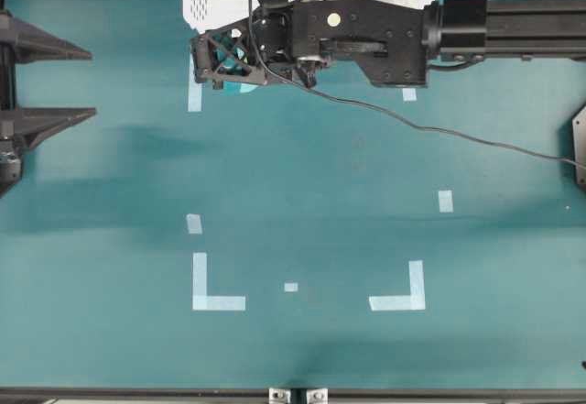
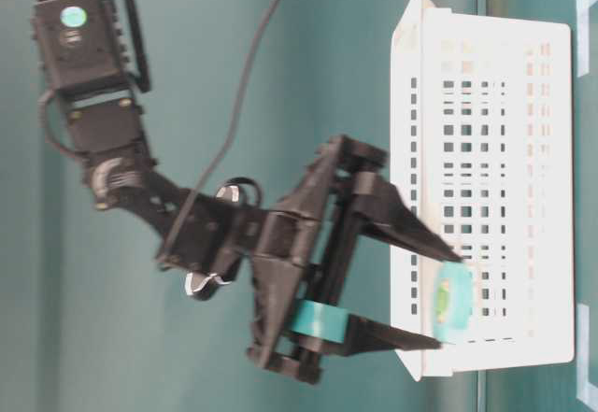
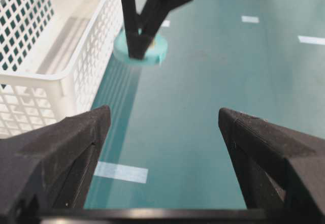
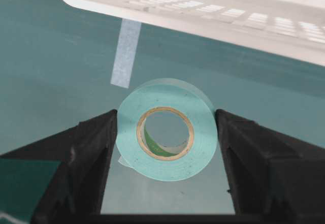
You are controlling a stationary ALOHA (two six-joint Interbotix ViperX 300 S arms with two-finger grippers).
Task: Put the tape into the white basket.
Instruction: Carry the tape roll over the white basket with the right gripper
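Two black fingers of the right gripper [image 4: 165, 127] clench the small round mint-green tape roll [image 4: 166, 128] between them, just beside the outer wall of the large white perforated plastic basket [image 4: 213, 10]. The left gripper [image 3: 162, 132] is spread wide, holding nothing.

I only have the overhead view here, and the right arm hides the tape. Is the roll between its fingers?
Observer: Yes. The right wrist view shows the small round mint-teal tape roll between the right gripper fingers, both against its rim.
Operator: Is it over the basket?
Observer: No. There the large white perforated plastic basket rim lies ahead of the roll, with green surface beneath it.
Operator: And the left side?
Observer: The left wrist view shows the left gripper fingers wide apart, nothing between them.
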